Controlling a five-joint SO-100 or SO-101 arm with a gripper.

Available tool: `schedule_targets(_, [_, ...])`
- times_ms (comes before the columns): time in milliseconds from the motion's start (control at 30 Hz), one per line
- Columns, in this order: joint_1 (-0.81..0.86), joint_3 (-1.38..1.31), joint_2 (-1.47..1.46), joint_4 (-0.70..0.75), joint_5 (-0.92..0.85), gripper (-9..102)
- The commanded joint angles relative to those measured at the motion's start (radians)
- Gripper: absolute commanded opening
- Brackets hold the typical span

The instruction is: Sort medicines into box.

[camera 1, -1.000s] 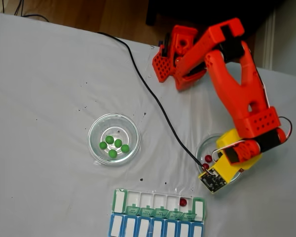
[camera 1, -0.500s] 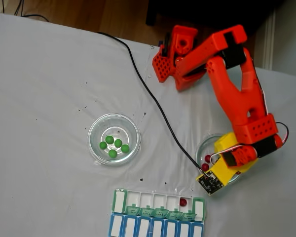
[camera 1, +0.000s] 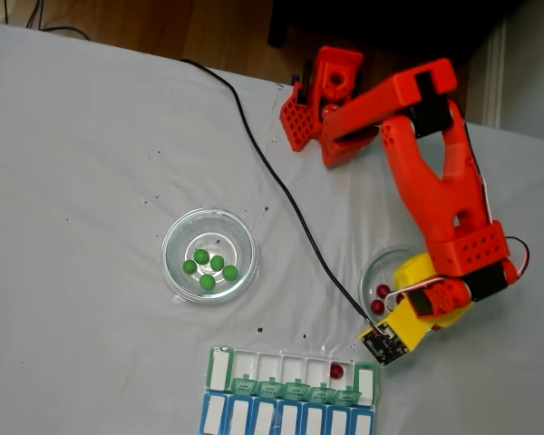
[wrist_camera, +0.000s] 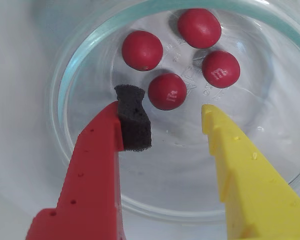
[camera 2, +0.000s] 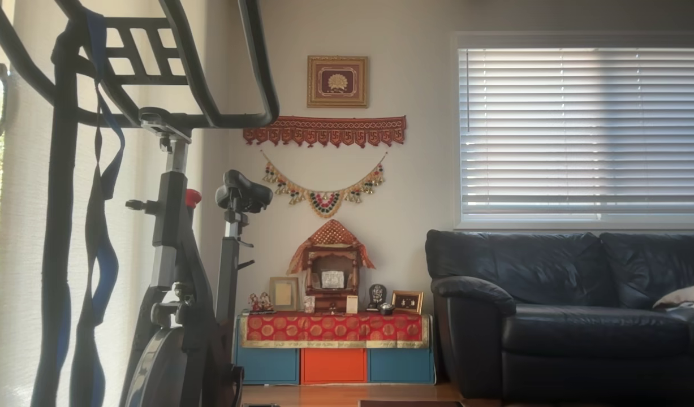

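Red and yellow gripper point(wrist_camera: 170, 120) fingers hung spread apart and empty over four glossy dark red balls point(wrist_camera: 167, 91) in a round clear glass dish point(wrist_camera: 65, 85). Farther off, one red ball point(camera 1: 336, 371) lay in the green-rowed pill organizer point(camera 1: 291, 376), five green balls point(camera 1: 209, 266) waited unsorted in another dish point(camera 1: 176, 237), so most sorting remained. The arm hid part of the red balls' dish in the fixed view, and day labels were too small to read.
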Motion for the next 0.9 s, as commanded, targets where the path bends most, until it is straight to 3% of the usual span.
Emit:
schedule_targets(0, [0.011,-0.091,0.023,-0.008,0.011,21])
schedule_targets(800, [-0.011,-0.077,0.060,0.012,0.041,5])
schedule_targets(867, [-0.014,-0.067,0.066,0.008,0.043,9])
